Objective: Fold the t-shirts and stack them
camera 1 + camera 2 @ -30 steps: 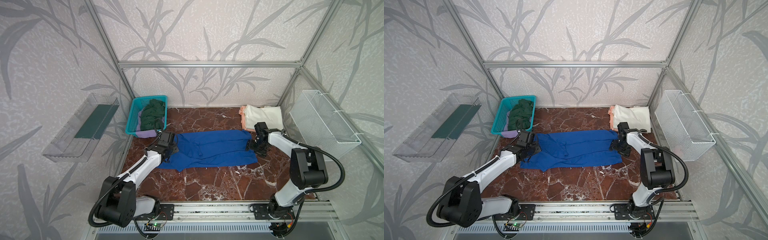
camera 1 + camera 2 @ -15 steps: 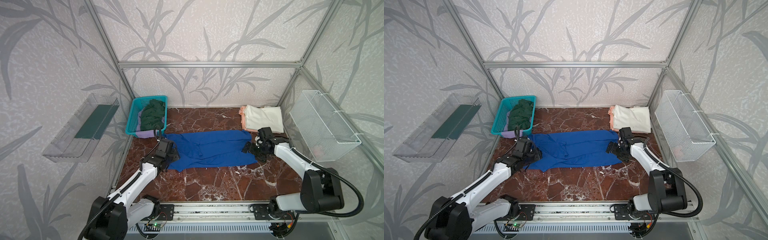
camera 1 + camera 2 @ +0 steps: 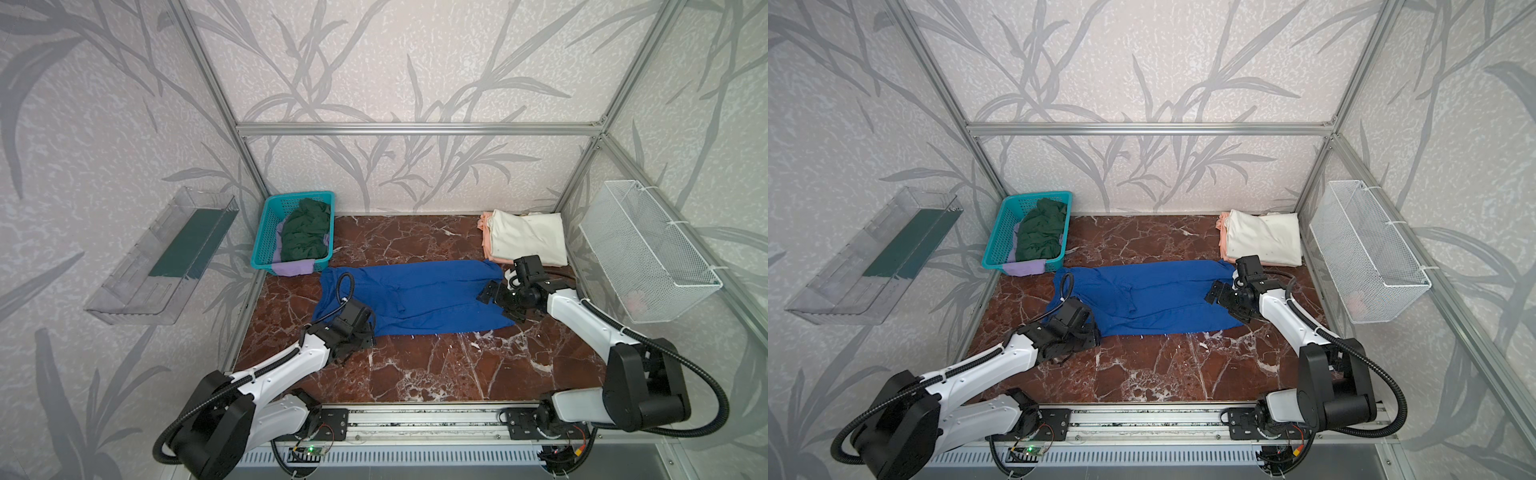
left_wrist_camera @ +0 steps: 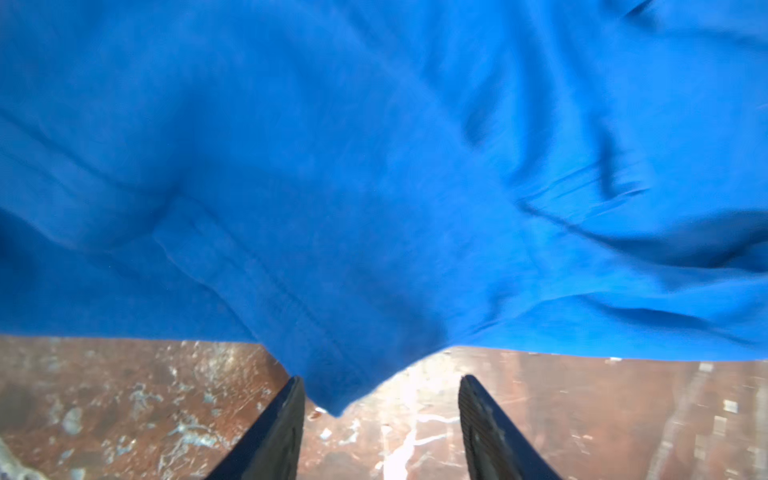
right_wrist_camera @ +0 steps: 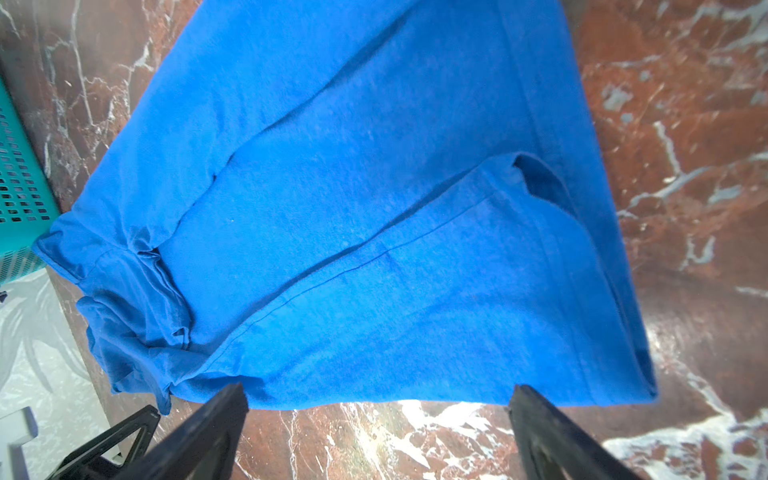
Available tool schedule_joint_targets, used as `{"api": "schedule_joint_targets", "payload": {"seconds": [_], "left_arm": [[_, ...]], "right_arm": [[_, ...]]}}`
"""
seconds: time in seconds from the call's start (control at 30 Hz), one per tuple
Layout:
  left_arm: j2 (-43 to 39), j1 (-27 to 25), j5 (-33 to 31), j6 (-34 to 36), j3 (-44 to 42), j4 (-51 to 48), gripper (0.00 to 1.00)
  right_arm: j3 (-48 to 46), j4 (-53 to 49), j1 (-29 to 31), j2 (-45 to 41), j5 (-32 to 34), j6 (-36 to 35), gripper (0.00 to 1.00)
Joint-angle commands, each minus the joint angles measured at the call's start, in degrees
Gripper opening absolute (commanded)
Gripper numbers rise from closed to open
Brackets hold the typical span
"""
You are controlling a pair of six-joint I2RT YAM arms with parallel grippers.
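A royal blue t-shirt (image 3: 415, 299) (image 3: 1154, 295) lies spread in a long band across the marble table. My left gripper (image 3: 365, 336) (image 3: 1090, 332) is low at the shirt's front left corner. In the left wrist view it (image 4: 381, 380) is open, and the corner's tip (image 4: 336, 399) lies between the fingers without being pinched. At the shirt's right end my right gripper (image 3: 498, 305) (image 3: 1227, 308) (image 5: 379, 388) is wide open, with the hem (image 5: 374, 374) just ahead of its fingertips. A dark green shirt (image 3: 305, 235) and a lavender shirt (image 3: 293, 268) fill the basket. A cream-white shirt (image 3: 528, 239) lies folded on a peach shirt (image 3: 484, 241) at the back right.
The teal basket (image 3: 266, 232) stands at the back left, touching the blue shirt's far corner. A white wire basket (image 3: 648, 253) hangs on the right wall and a clear shelf (image 3: 166, 257) on the left wall. Bare marble (image 3: 436, 365) runs to the front rail (image 3: 415, 419).
My left gripper has moved from the shirt's back left part to its front left corner. My right gripper has drawn back along the right end and opened wider.
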Motion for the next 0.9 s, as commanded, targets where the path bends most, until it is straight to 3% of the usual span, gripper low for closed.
{"api": "schedule_joint_targets", "payload": {"seconds": [0.0,0.13,0.37,0.6,0.87], "left_arm": [[2.0,-0.2,-2.5,-1.5,-0.4,0.0,0.59],[4.3,-0.2,-2.6,-1.4,0.3,0.7,0.47],[4.9,-0.2,-2.6,-0.8,2.7,-2.6,0.01],[0.8,-0.2,-4.0,-0.1,3.6,-5.8,0.00],[2.3,-0.2,-3.6,1.2,6.5,-7.1,0.00]], "right_arm": [[-0.7,0.1,0.2,0.9,-0.8,-0.2,0.99],[-0.9,0.4,0.1,1.2,-0.6,-0.3,0.99],[-1.0,0.2,0.2,1.2,-0.2,-0.2,0.99],[-0.8,0.1,0.2,1.6,0.1,-0.2,0.99],[-0.5,0.5,0.3,1.9,0.0,-0.2,0.99]]}}
